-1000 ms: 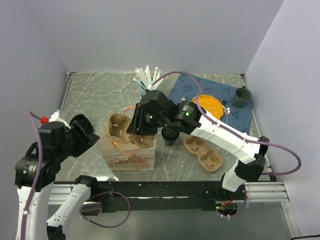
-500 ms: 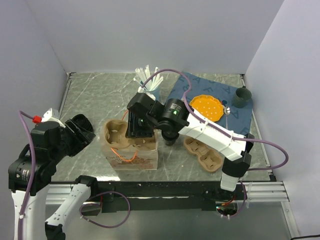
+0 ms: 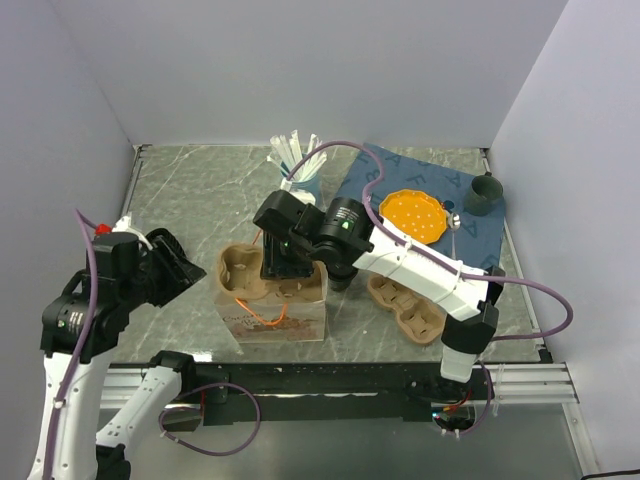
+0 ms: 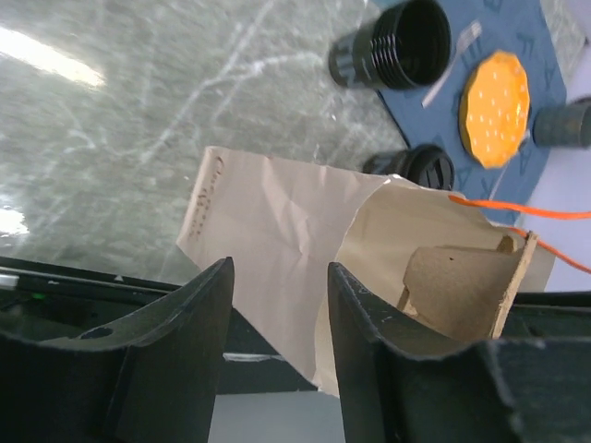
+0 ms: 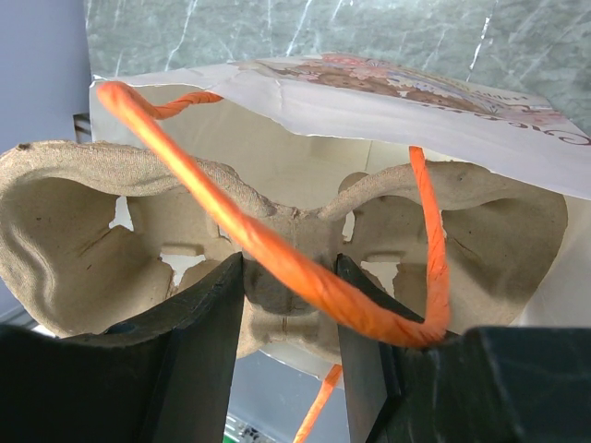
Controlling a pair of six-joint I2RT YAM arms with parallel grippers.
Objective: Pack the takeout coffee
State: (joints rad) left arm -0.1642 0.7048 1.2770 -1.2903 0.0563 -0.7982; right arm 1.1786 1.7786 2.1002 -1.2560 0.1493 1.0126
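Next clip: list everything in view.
Bag: one, tan, centre front.
Carriers: two, brown; one in the bag's mouth, one right of it.
Black cups: two; one open-topped by the mat, one beyond the bag.
Mat: one, blue, back right.
Plate: one, orange, on mat.
Spoon: one, silver, beside plate.
Mug: one, grey-green, mat's corner.
Straw cup: one, pale, back centre.
Right gripper: one, black, shut on bagged carrier.
Left gripper: one, black, open, left of bag.

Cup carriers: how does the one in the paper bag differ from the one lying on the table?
The bagged carrier sits in the mouth of the paper bag; the loose carrier lies on the table. The right claw grips the bagged carrier's middle ridge; no claw holds the loose carrier. Both are brown pulp and empty.
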